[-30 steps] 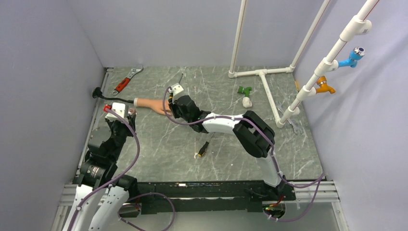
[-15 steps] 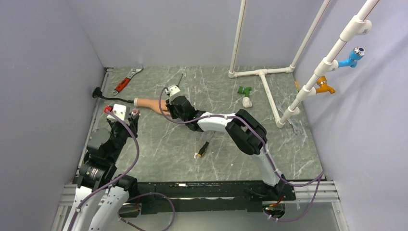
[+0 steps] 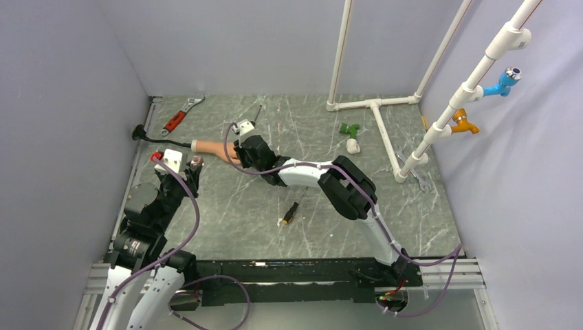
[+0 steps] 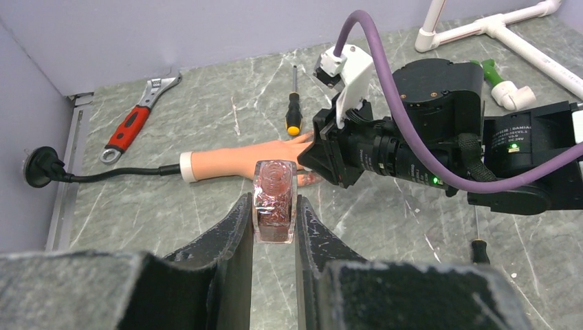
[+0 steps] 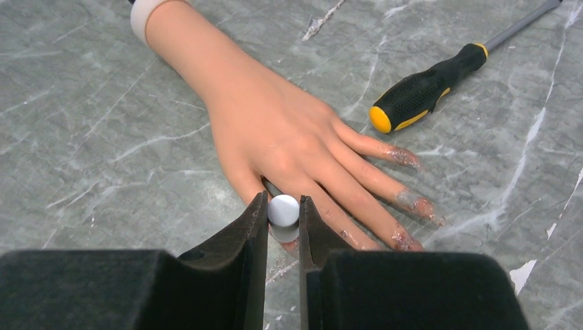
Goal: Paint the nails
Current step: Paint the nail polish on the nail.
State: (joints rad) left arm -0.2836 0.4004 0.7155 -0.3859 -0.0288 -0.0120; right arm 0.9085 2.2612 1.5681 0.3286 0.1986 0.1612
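Mid-painting. Right fingers (image 5: 251, 240) clamped the brush cap (image 5: 283, 210) over the mannequin hand (image 5: 275, 130), thumb side. Its nails (image 5: 405, 157) showed glitter on three. Left fingers (image 4: 234, 234) gripped the polish bottle (image 4: 274, 201) near the hand's cuff. Next, probably: steady the brush onto an unpainted nail.

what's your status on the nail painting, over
Left end effector shut on polish bottle. Right end effector shut on brush, over mannequin hand. Several nails show polish. Screwdriver beside fingers, apart.
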